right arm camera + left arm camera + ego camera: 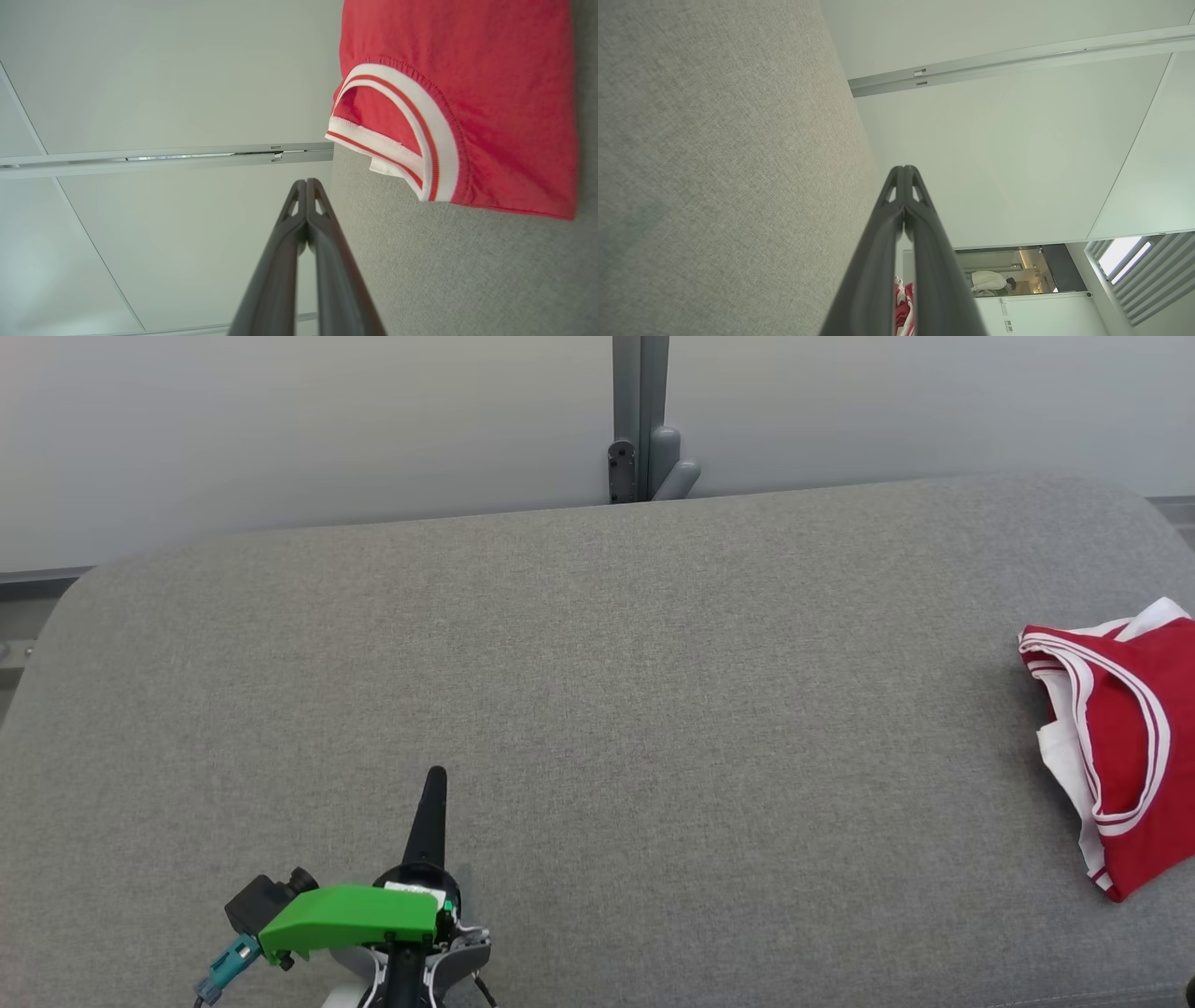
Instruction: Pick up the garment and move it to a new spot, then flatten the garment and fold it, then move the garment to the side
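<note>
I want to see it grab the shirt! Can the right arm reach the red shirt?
Probably yes: the red shirt lies close beside the right gripper on the grey surface, nothing between them. It is shut, though.

A broad grey fabric cushion (pixel 597 709) with rounded corners lies under a pale wall (pixel 280 429). At the middle of the cushion's far edge stands a grey post (pixel 640 411), with a rounded bracket (pixel 674 467) at its foot. In the left wrist view a metal rail (pixel 1017 56) runs off from the cushion's edge across the wall. Well away from the cushion, a person (pixel 990 282) in a pale top bends in a lit opening, and a slatted panel (pixel 1148 280) lies farther off still.
</note>
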